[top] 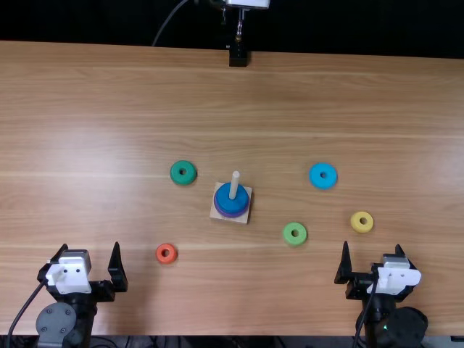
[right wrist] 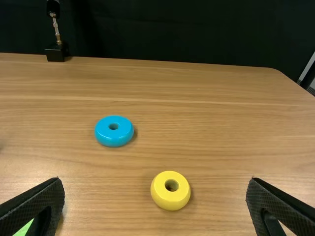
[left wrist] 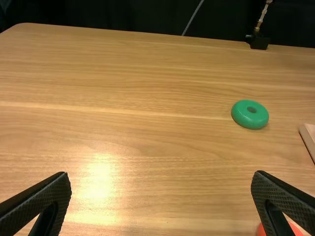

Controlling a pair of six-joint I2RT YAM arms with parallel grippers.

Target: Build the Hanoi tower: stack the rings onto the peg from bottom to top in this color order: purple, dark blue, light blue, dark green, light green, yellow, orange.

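My left gripper (top: 90,268) stands open at the near left, and my right gripper (top: 373,262) is open at the near right; left gripper (left wrist: 162,196) and right gripper (right wrist: 155,201) hold nothing. Around the peg (top: 234,184) on its wooden base (top: 242,217), the dark blue ring (top: 225,201) rests on the purple ring (top: 230,215). Left of the base lie the dark green ring (top: 183,172) and, nearer, the orange ring (top: 166,253). To its right are the light blue ring (top: 322,175), light green ring (top: 295,233) and yellow ring (top: 362,222). The light blue ring (right wrist: 114,131) lies beyond the yellow ring (right wrist: 170,191).
A black stand (top: 238,56) with a metal stem is at the far edge of the wooden table (top: 348,94). A thin cable (top: 168,19) hangs behind that edge.
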